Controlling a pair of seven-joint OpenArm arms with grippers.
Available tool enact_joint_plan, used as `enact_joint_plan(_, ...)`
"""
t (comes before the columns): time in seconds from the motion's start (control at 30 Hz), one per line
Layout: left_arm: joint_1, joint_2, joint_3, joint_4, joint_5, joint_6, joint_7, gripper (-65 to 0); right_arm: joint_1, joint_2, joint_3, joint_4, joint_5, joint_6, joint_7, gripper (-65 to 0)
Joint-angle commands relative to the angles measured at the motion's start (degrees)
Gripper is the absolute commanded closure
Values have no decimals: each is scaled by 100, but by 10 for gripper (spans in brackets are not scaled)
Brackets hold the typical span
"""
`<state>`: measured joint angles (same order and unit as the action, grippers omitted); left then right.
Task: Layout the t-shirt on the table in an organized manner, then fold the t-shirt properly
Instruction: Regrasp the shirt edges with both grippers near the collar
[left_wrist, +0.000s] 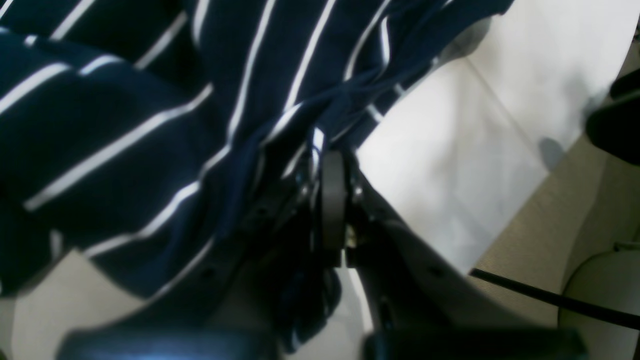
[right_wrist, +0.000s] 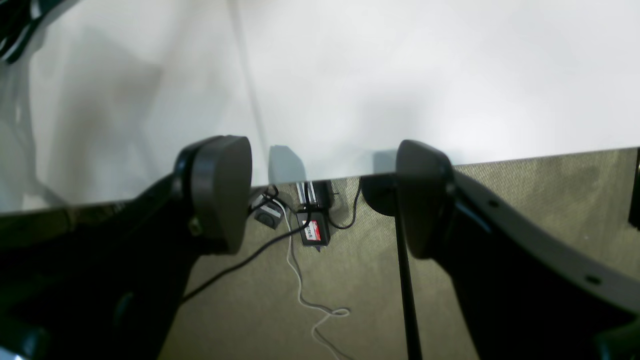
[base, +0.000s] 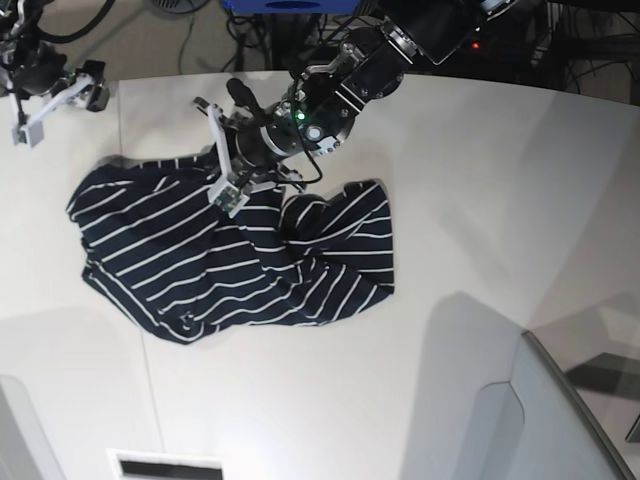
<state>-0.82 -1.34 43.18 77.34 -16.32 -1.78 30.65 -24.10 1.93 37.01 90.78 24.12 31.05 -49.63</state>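
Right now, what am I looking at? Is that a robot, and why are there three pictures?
Yes, it is a robot with two arms. One picture looks down from above at a big white table. A dark striped t-shirt lies crumpled on it. The other two pictures come from small cameras on the robot's wrists, so you see each gripper up close. The left gripper is pinched shut on a bunch of the t-shirt's cloth; from above you see that arm reaching in over the shirt's top edge. The right gripper is open and holds nothing. It hangs by the table's edge, away from the shirt, and past the edge you can see the floor with some cables on it.
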Motion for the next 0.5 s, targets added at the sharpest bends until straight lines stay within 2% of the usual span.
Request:
enact_joint_plan(0.0,-81,51,-23,165,-26,-37,-116,0,5,92,22,51,89,56,70,-413)
enact_joint_plan(0.1,-89,-37,-50,174,-26,-2,-116,0,84,101,22,34,89,56,70,-413)
enact_joint_plan(0.2,-177,-213,-50,270,-26,253,-116,0,102,92,-5,60,116,56,70,-413)
enact_joint_plan(0.37,-107,-732,-190,974,-87,411,-107,0,216,66,-14,69,133,73,62,-413)
enact_joint_plan(0.47,271,-978,-612,1308,-78,675,-107,0,278,4,30,60,362,311,70,-413)
